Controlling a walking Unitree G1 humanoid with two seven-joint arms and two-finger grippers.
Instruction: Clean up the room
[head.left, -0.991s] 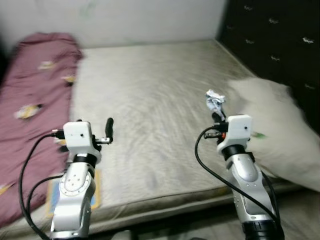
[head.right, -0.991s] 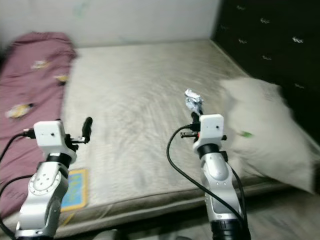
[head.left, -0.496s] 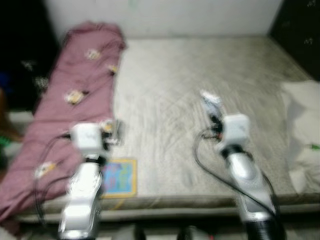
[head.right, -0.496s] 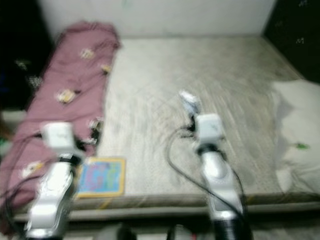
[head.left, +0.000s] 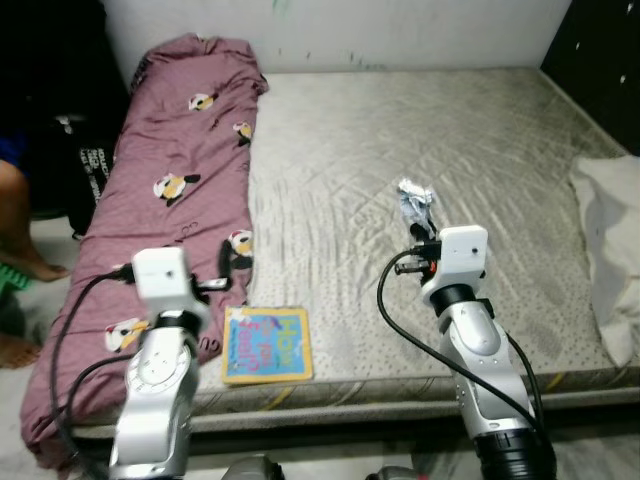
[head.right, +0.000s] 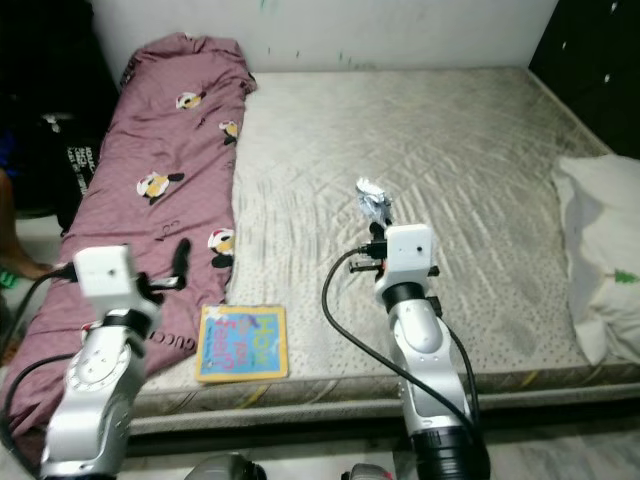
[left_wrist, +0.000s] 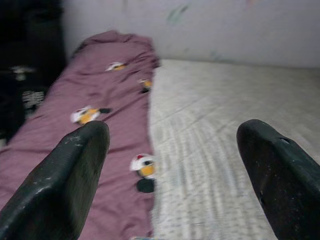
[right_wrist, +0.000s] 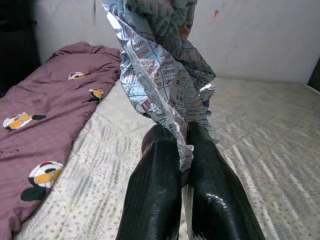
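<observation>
Swung left since a second ago, bringing the maroon printed blanket (head.left: 170, 190) fully into sight. Right gripper (right_wrist: 180, 150) pinched tight on crumpled silver printed wrapper (right_wrist: 160, 70), above grey quilted mattress (head.left: 420, 130). Left gripper (left_wrist: 175, 165) wide apart, empty. Colourful flat book (head.left: 265, 343) at mattress edge unhandled; probably early. Open mattress ahead.

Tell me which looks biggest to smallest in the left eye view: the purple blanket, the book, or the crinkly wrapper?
1. purple blanket, by far the biggest.
2. book, at the mattress edge.
3. crinkly wrapper, smallest, pinched in the right gripper.
</observation>
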